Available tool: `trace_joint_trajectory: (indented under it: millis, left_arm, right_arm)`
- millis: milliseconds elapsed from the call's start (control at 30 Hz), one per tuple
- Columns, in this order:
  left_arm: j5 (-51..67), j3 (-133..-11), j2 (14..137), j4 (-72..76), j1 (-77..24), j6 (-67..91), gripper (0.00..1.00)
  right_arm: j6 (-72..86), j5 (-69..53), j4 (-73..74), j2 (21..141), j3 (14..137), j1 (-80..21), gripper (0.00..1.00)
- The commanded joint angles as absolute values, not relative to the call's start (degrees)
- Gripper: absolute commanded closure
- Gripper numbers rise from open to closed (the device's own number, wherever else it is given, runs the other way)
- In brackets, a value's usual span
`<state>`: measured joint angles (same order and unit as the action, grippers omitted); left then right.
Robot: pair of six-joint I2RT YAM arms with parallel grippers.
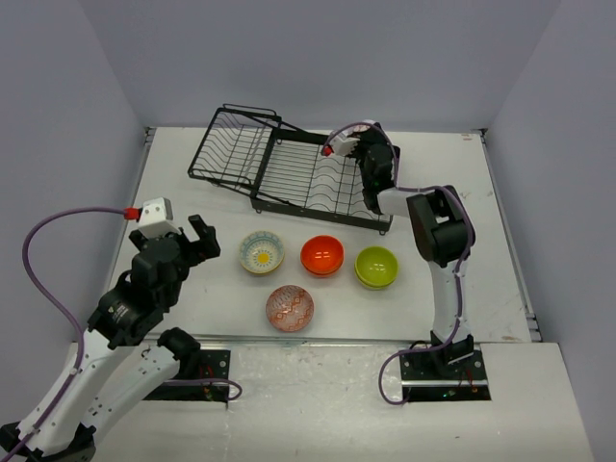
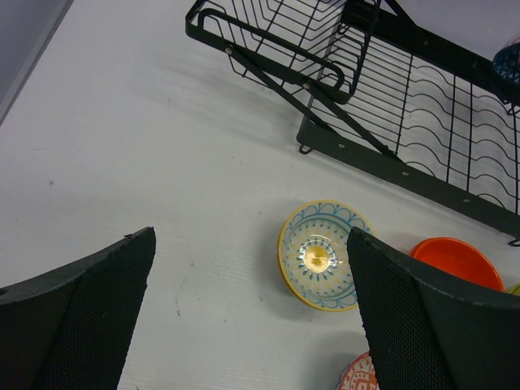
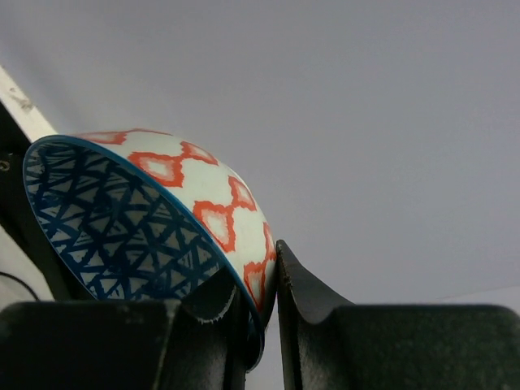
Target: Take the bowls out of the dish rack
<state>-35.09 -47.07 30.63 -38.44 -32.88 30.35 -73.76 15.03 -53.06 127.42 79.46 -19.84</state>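
I see the right gripper (image 3: 264,280) nearly closed, pinching the rim of the blue bowl (image 3: 122,219): one finger inside, one outside. The bowl is round and smooth w/ a glossy look. Inside is a dark blue lattice of triangles, outside is white w/ red-orange diamonds, and the rim is thin and blue. It stands on edge, mouth facing lower left of the wrist frame, dome to upper right.

In the top view that grip sits upper ctr, over the right end of the dish rack (image 1: 298,173). The rack is black wire: a flat grid plus a smaller tilted part on its left.

The left gripper (image 2: 250,244) is wide open and holds nothing; its pads are dark and textured.

On the white table (image 1: 192,192), ctr frame, all mouth-up: cream bowl (image 1: 261,252), orange-red bowl (image 1: 322,255), lime bowl (image 1: 376,267), pinkish bowl (image 1: 290,308).
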Motion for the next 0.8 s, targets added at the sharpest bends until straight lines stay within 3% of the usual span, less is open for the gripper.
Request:
trace_joint_trajectory:
  millis: [0,233,333,400,467,567,700,767]
  left_arm:
    - [-34.89,-46.93,30.23,-36.56,-32.43,28.92,0.0]
    - [-35.59,-47.11,27.25,-36.57,-30.24,29.88,0.0]
    - [-35.33,-46.85,25.58,-35.95,-27.96,30.06,0.0]
    - [-34.98,-46.85,25.49,-35.77,-25.85,30.06,0.0]
    - [-33.5,-46.85,26.1,-35.51,-24.09,29.71,0.0]
    - [-30.34,-46.58,26.54,-34.37,-20.14,28.83,0.0]
    - [-28.22,-46.14,26.28,-33.23,-16.27,28.04,0.0]
    - [-28.04,-46.14,25.75,-33.22,-15.73,27.95,0.0]
  right_arm:
    - [-77.43,15.2,-66.7,124.55,79.98,-20.48,1.0]
    - [-63.13,21.43,-63.74,109.27,75.94,-24.16,1.0]
    - [-49.7,25.3,-48.92,98.55,76.11,-27.41,1.0]
    - [-32.33,25.93,-28.99,93.19,79.34,-29.87,1.0]
    - [-12.44,16.22,-4.64,86.51,84.78,-30.23,1.0]
    - [7.99,1.4,11.37,80.79,86.05,-30.5,1.0]
    - [16.69,-16.73,18.35,73.76,79.3,-34.35,1.0]
    - [16.87,-19.42,21.08,72.08,77.53,-35.85,1.0]
